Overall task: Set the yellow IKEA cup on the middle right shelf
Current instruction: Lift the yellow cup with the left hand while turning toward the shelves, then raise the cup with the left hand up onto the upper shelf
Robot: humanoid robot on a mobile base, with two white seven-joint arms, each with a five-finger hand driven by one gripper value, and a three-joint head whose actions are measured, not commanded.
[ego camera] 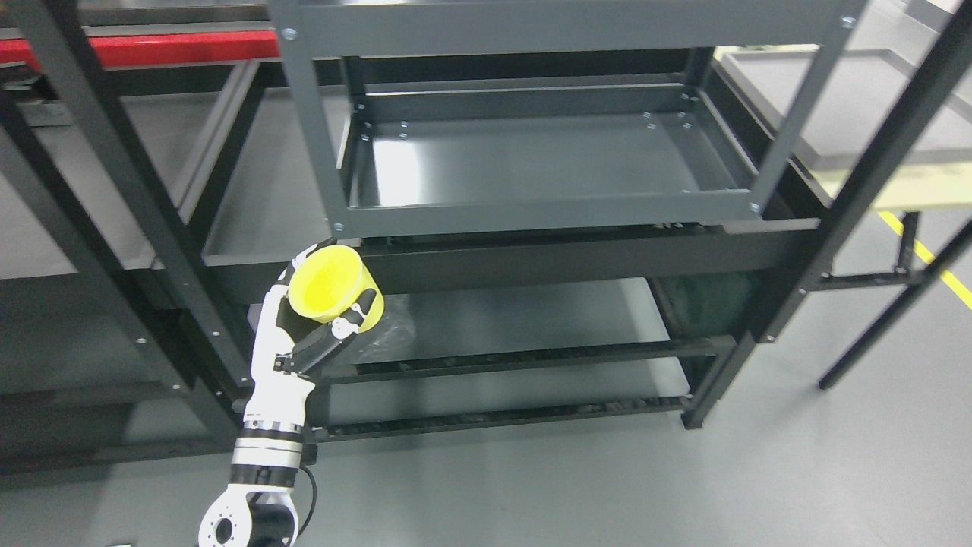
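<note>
- Right now your left hand is wrapped around the yellow cup, fingers curled against its wall and a black-tipped finger pressing on its right side.
- You can see the cup tilted, its open mouth turned up and toward the camera, so you look straight into the yellow inside.
- Your left arm comes up from the bottom edge left of the middle, white with black joints, and carries the cup in the air.
- You hold the cup just below the front left corner of the grey tray shelf, in front of the dark front rail under that tray; it rests on no shelf.
- Your grey tray shelf sits in the middle of the rack, shallow, with raised edges and a bare floor.
- Below and to the right of the cup you see a lower shelf with a light grey surface, and a crumpled clear plastic sheet lying on it just beside your hand.
- Under that you have one more shelf level close to the grey floor.
- Far right, a yellow line runs across the floor.
- Your right hand does not show anywhere.
</note>
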